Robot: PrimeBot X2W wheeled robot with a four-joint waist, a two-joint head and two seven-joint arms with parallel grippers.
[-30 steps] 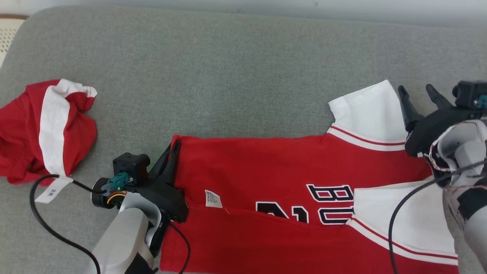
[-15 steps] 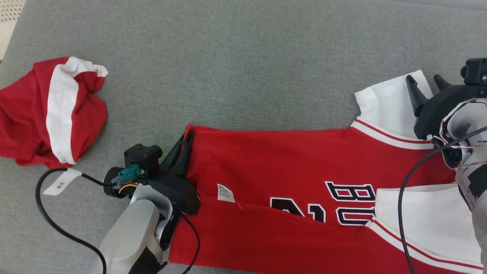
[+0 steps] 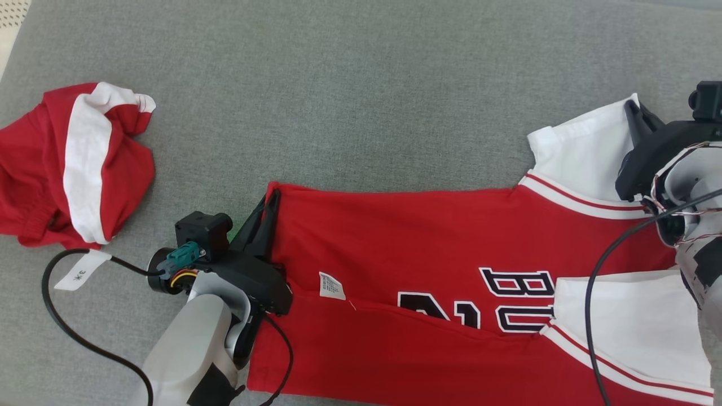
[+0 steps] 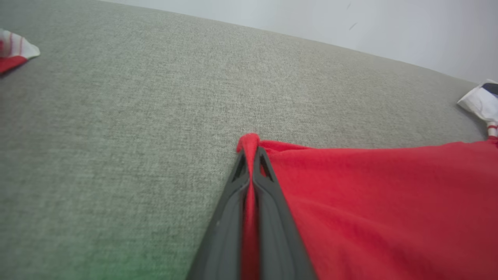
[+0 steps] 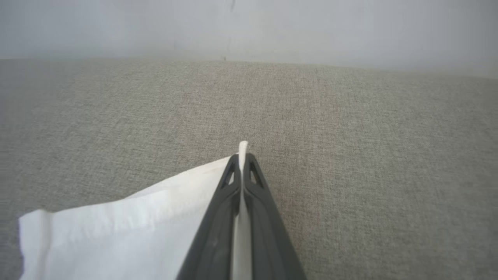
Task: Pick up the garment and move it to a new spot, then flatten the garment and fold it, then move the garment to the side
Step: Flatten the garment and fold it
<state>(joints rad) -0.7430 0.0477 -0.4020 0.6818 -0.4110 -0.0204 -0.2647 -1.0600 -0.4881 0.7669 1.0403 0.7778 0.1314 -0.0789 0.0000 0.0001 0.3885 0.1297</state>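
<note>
The garment (image 3: 428, 237) is a red jersey with white sleeves and black-and-white lettering, spread across the grey cushion with its lower half folded over. My left gripper (image 3: 272, 198) is shut on the jersey's red far-left corner (image 4: 249, 140), which pokes out between its fingers (image 4: 268, 202). My right gripper (image 3: 634, 110) is shut on the corner of the far white sleeve (image 3: 581, 146). In the right wrist view a strip of white sleeve cloth (image 5: 116, 229) runs up between the closed fingers (image 5: 218, 217) to their tips.
A second crumpled red-and-white garment (image 3: 73, 163) lies at the far left, with a white tag (image 3: 82, 270) beside it. The grey cushion (image 3: 350, 84) stretches beyond the jersey. Black cables trail from both wrists. A pale wall rises behind the cushion.
My right gripper went from open beside the white sleeve to shut on its corner. The head camera tilted down, shifting the whole picture. The left grip is unchanged.
</note>
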